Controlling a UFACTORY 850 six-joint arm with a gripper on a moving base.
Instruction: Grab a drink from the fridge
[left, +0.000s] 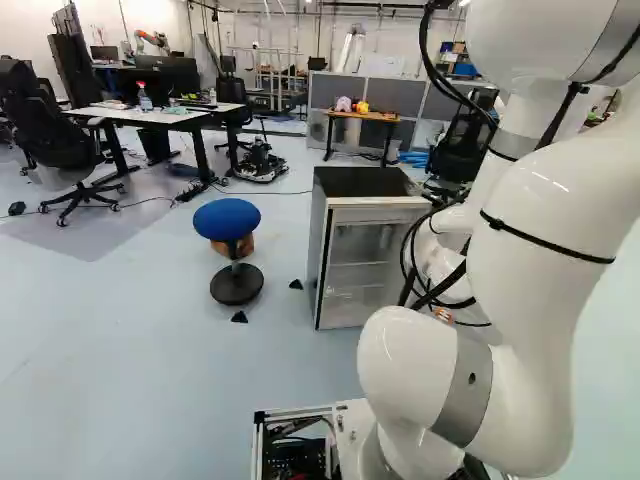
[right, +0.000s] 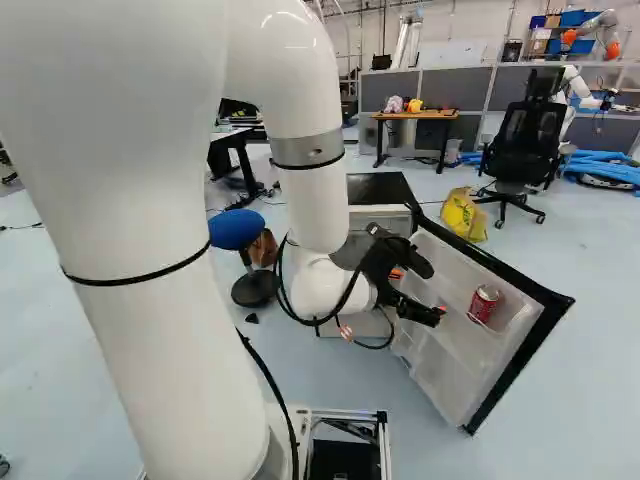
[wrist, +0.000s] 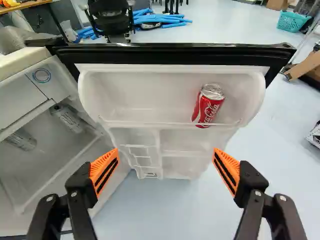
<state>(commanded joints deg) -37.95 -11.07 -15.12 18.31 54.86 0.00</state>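
One red can, in the fridge door's top shelf; gripper facing that door, jaws apart, can ahead.

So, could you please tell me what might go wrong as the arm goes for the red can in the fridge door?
The red can sits off the centre line of the open jaws, so going straight in might knock it. The shelf's front rail crosses in front of the can and could catch one jaw. The open fridge door may swing if bumped.
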